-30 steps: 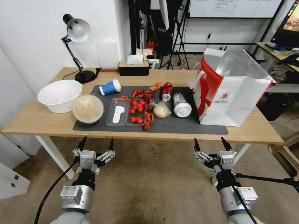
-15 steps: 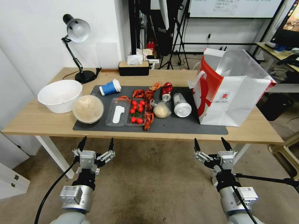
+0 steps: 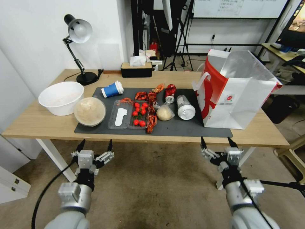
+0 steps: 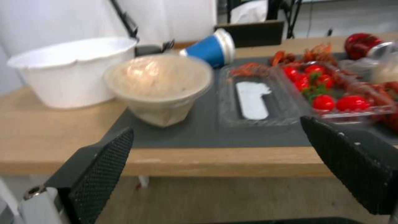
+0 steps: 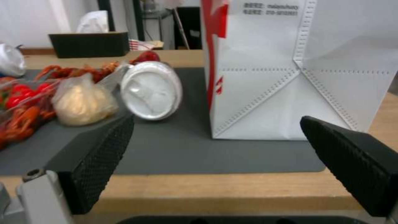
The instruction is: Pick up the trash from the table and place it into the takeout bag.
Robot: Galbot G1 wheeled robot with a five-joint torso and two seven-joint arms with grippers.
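- left pincer [image 3: 94,145] wide open, holding nothing, hanging in front of desk [image 3: 38,122] near edge, below round beige-filled tub [image 3: 90,111]
- right pincer [image 3: 218,142] wide open too, nothing held, in front of desk edge, below takeout bag [image 3: 236,95]
- takeout bag upright on right end of dark grey mat [image 3: 187,128], mouth open, silvery lining showing
- blue paper cup [image 3: 111,89] on its side at back of mat, white lid pointing right
- tub at left end of mat, just beside big white bowl [image 3: 61,97]
- clear plastic cup [image 3: 185,107] on its side just left of bag, lid facing robot
- small plastic bag [image 3: 165,112] with beige contents beside clear cup; red can [image 3: 170,90] behind it
- clear tray of tomatoes [image 3: 130,114] mid-mat, red crayfish scraps [image 3: 151,118] along its right side and behind it
- desk lamp [image 3: 77,47] and tissue box [image 3: 136,68] at back of desk
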